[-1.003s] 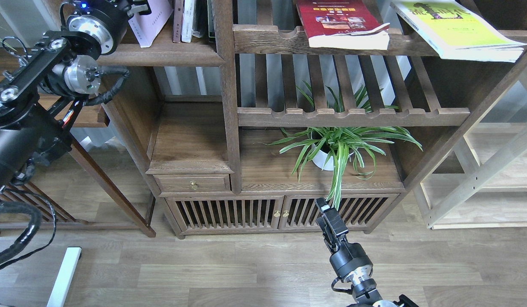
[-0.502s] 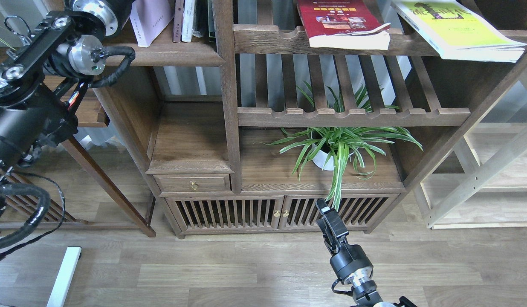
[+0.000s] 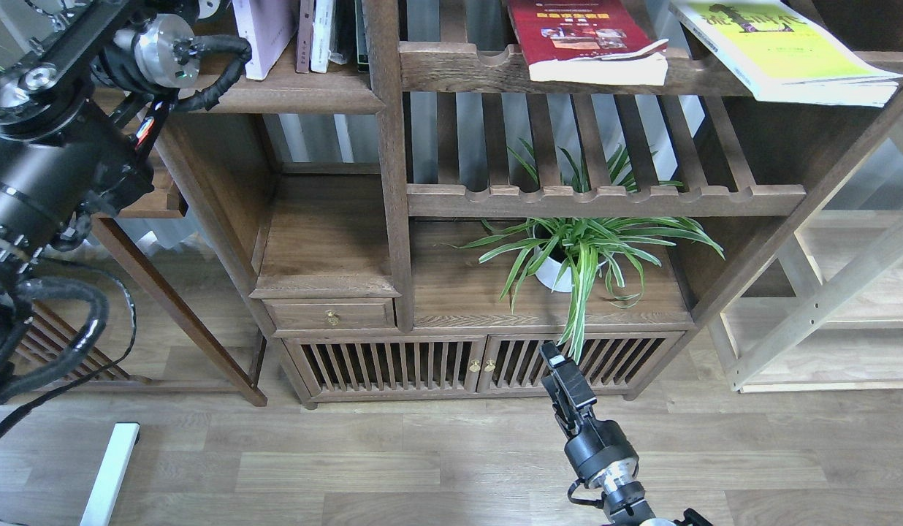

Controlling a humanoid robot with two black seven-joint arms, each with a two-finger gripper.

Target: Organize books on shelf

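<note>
Head view, looking down at dark wooden shelving. Up at top left, a lavender book (image 3: 265, 33), standing upright on the solid dark-brown shelf (image 3: 283, 91) with its rounded front lip, touching narrower upright volumes (image 3: 321, 33) to its right. Just left of that book, the left arm's wrist joints (image 3: 159, 51), running out past the top edge; left claw out of sight, so no telling from here whether wide, narrow or holding. Farther right, on a slatted rack (image 3: 495, 69) with a scalloped front rail, a dark red book (image 3: 579, 36) lying flat, its lower end overhanging the rail. At top right, a yellow-green book (image 3: 776, 47) lying tilted, corner jutting past the rack's front rail. Low in the middle, the right claw (image 3: 557, 369), pointing up toward the cabinet doors (image 3: 481, 365), fingers seen dark and close together; cannot tell whether narrow or wide, nothing visibly held. Well apart from all three books, which sit high above it. Between them, a potted spider plant (image 3: 579, 252) on a lower board.
</note>
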